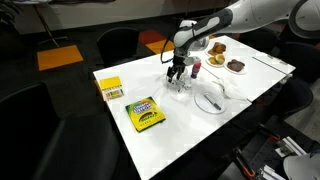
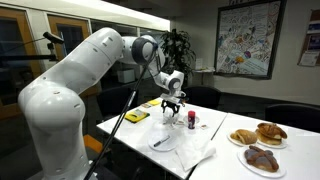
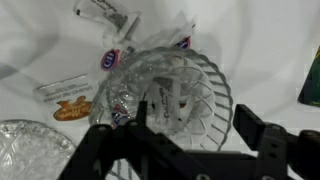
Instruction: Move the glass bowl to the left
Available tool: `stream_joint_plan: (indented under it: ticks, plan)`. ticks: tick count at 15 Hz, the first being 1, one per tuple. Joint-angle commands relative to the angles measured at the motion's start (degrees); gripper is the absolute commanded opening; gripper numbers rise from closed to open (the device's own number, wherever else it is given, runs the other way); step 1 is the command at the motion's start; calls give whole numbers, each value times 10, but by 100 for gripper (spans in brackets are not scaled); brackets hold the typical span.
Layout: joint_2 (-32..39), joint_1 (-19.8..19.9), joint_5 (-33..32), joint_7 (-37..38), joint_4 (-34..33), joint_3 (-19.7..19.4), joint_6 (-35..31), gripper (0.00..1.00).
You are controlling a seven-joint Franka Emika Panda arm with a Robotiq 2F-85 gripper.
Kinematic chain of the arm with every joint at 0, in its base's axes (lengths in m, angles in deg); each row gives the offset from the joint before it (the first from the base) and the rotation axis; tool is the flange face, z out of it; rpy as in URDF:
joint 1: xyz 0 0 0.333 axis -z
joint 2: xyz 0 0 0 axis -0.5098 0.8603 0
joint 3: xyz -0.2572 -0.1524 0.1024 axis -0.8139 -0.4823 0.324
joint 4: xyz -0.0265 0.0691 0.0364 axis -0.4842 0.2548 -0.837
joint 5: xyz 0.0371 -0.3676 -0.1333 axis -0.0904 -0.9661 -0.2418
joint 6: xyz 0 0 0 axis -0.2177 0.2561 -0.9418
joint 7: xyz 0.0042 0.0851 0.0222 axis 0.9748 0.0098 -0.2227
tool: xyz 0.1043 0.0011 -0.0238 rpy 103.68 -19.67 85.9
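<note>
1. The arm reaches over the middle of the bench (image 1: 180, 130); its fingers (image 1: 177, 72) point straight down.
2. In the wrist view the glass bowl (image 3: 190, 80) fills the centre; it is clear and ribbed, and stands upright on the white top.
3. There the dark fingers stand spread, one over the bowl, left of its middle, the other just past its right rim; whether either one touches the glass cannot be told.
4. In an exterior view the bowl sits about midway between the long edges, right under the fingers; a white plate (image 1: 210, 99) with cutlery lies just beside it, toward the near long edge.
5. A small red thing (image 1: 196, 68) stands near the bowl on the far side.
6. A green and yellow box (image 1: 146, 114) lies near the middle of one short edge; a smaller yellow box (image 1: 111, 88) lies toward a corner of that edge.
7. Three plates of pastries (image 2: 257, 134) sit at the opposite end of the bench, well apart from the bowl.
8. The wrist view also shows small packets (image 3: 72, 92) beyond the bowl, and another piece of cut glass (image 3: 25, 150) at the lower corner of that view.
</note>
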Motion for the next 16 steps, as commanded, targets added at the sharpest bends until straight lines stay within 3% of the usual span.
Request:
stream_joint_plan:
  ticks: [1,5,12,13,15,16]
  plan:
    - [23,-12,-11,27,-36,-12,30,88]
    - [21,-12,-7,36,-32,-12,20,81]
    - [11,-17,-11,33,-34,-10,17,80]
    - [12,-18,-11,33,-37,-10,19,76]
    - [18,-22,-13,35,-45,-11,24,52]
    - [19,-23,-14,36,-47,-12,25,50]
